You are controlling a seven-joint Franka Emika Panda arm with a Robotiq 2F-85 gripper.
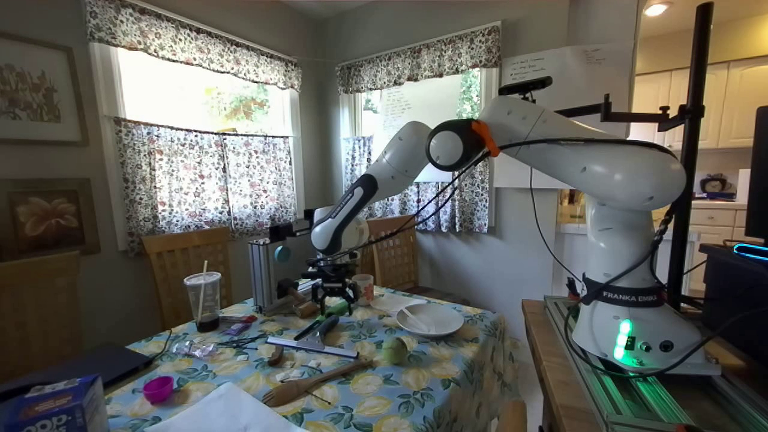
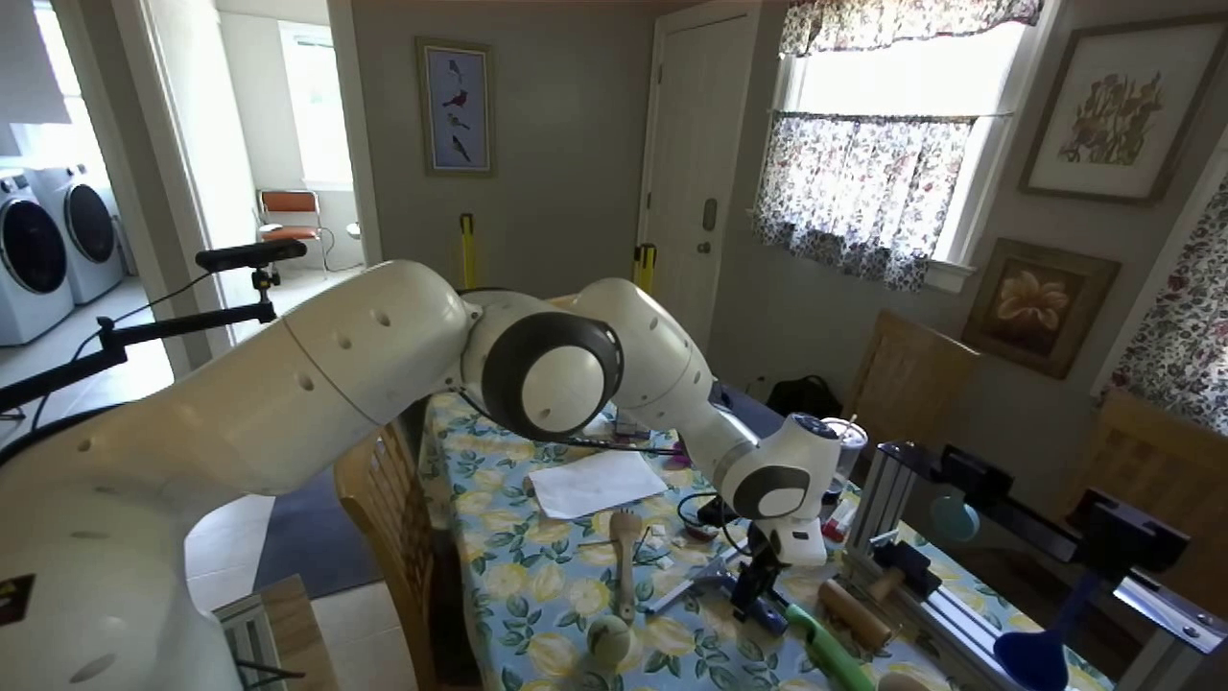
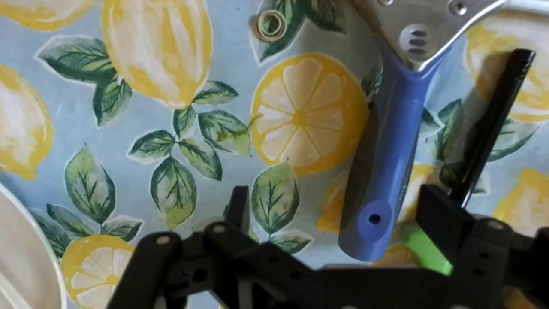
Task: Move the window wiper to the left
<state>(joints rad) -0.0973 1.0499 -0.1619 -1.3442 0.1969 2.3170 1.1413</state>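
The window wiper is a squeegee with a blue handle and a slim metal head. It lies flat on the lemon-patterned tablecloth in both exterior views [image 1: 329, 327] [image 2: 767, 617]. In the wrist view its blue handle [image 3: 388, 159] runs from the metal head at the top edge down between my fingers. My gripper [image 3: 341, 210] is open, one finger on each side of the handle's end, nearer the right finger. Nothing is held. In both exterior views the gripper [image 1: 335, 306] [image 2: 755, 600] points down above the handle end. The head is partly cut off in the wrist view.
A black rod [image 3: 493, 124] and a green tool [image 3: 424, 249] lie close to the right finger. A white plate [image 1: 447, 324], round green object [image 1: 394, 351] and wooden fork [image 1: 318, 381] lie nearby. A metal frame [image 1: 264, 276] and plastic cup [image 1: 203, 300] stand behind.
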